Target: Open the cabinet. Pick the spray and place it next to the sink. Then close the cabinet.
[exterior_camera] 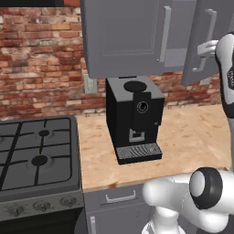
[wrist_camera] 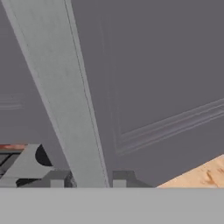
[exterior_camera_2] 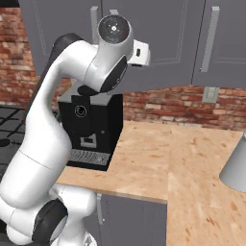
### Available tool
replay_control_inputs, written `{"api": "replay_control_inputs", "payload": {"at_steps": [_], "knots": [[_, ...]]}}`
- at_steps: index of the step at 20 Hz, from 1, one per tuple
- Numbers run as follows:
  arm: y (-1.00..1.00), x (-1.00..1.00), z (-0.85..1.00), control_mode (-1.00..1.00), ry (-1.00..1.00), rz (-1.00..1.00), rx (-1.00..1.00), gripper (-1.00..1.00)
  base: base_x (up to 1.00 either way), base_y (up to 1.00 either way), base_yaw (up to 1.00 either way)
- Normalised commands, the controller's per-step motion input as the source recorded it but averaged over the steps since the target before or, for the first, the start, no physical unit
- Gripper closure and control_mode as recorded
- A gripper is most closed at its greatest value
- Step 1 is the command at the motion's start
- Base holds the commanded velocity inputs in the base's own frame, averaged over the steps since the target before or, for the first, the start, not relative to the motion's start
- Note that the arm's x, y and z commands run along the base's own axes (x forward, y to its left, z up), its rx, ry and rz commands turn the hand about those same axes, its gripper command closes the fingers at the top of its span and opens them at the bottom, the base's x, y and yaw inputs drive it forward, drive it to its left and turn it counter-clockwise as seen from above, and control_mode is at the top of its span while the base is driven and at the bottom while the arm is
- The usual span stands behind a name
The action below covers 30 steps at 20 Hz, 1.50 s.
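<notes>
**Now the jaws are at the cabinet handle**

Up top, the brick wall (exterior_camera: 36, 55) runs behind everything; across it hangs the grey cabinet (exterior_camera: 128, 36), its left door flat and shut in the left base view, its right door (exterior_camera: 201, 41) swung out at an angle, so a gap shows between the two; below, the wooden table (exterior_camera: 192, 132) spreads pale and grained, with the black stove (exterior_camera: 36, 155) set in at its left end; the white arm (exterior_camera_2: 53, 125) rises tall in the right base view and reaches up to the cabinet front; the black coffee machine (exterior_camera: 135, 116) stands on the table under the left door; a grey drawer (exterior_camera: 119, 201) with a short handle sits under the table edge; a grey rounded object (exterior_camera_2: 235, 168) shows at the right edge of the right base view, too cut off to name; and the long silver bar handle (wrist_camera: 65, 96) runs slantwise through the hand view, right between the two dark fingertips (wrist_camera: 57, 183); the gripper (wrist_camera: 87, 183) has its jaws on either side of that handle, drawn close, though whether they actually pinch it I cannot tell; the spray is hidden from sight here.
</notes>
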Motion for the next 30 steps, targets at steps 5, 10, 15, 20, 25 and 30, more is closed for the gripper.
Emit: {"api": "replay_control_inputs", "payload": {"at_steps": [5,10,15,20,25,30], "knots": [[-0.63,-0.91,0.0,-1.0,0.0,0.0,0.0,1.0,0.0,0.0,0.0],[-0.53,-0.57,0.0,-1.0,0.0,-0.02,0.0,1.0,0.0,0.0,0.0],[-0.06,-0.32,0.0,-1.0,-0.01,0.0,0.0,1.0,0.0,0.0,0.0],[0.54,-0.28,0.0,-1.0,-0.16,0.0,-0.19,1.0,0.0,0.0,0.0],[1.0,-0.25,0.14,-1.0,-0.25,0.0,-0.51,-1.0,0.0,0.0,0.0],[0.97,-0.03,0.0,-1.0,-0.29,0.01,-0.67,-1.0,0.0,0.0,0.0]]}}
